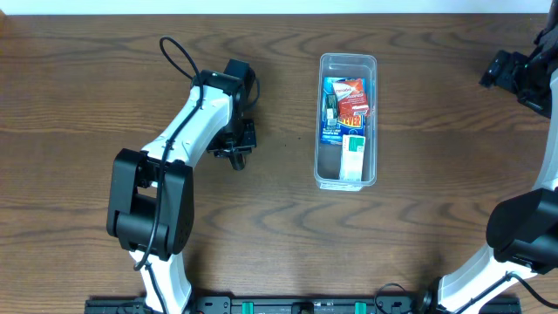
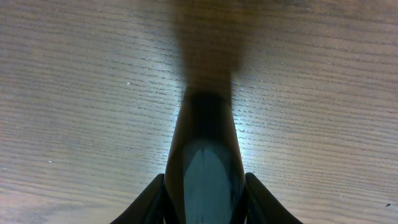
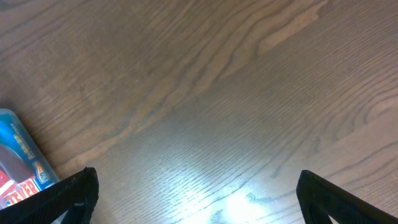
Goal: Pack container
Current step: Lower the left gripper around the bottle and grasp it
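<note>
The clear container (image 1: 347,179) lies lengthwise right of the table's middle. It holds a blue packet (image 1: 332,109), a red box (image 1: 353,98) and a white-and-green box (image 1: 352,153). My left gripper (image 1: 236,154) is low over the table, well left of the container. In the left wrist view it (image 2: 205,190) is shut on a dark, smooth, round-tipped object (image 2: 205,134) that points at the wood. My right gripper (image 1: 499,70) is at the far right back, open and empty (image 3: 198,193). The blue packet shows at the left edge of its wrist view (image 3: 18,152).
The table is dark brown wood (image 1: 418,235). The left arm's white links (image 1: 187,122) reach from the front left towards the middle. The right arm's base (image 1: 523,231) stands at the front right.
</note>
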Controlling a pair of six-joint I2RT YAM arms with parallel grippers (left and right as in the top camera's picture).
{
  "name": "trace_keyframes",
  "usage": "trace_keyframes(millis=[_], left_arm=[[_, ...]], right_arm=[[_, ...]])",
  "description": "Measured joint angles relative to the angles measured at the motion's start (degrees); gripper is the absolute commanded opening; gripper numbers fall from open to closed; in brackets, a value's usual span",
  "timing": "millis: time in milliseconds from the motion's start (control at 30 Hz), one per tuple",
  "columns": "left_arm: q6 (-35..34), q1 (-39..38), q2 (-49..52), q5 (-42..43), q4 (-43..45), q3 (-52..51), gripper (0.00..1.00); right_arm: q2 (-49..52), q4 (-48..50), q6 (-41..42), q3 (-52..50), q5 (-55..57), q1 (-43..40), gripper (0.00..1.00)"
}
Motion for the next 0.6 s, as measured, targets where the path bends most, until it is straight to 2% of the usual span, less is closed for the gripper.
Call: trace_keyframes(millis=[367,600], left_arm=[[0.04,0.00,0.00,0.00,-0.39,0.02,0.30],[0.13,-0.02,-0.24,0.28,-5.27,3.10,0.28]], right_arm=[[0.00,0.00,0.00,-0.02,0.00,0.00,0.99],[0.00,-0.02,0.00,-0.02,0.00,0.00,0.99]])
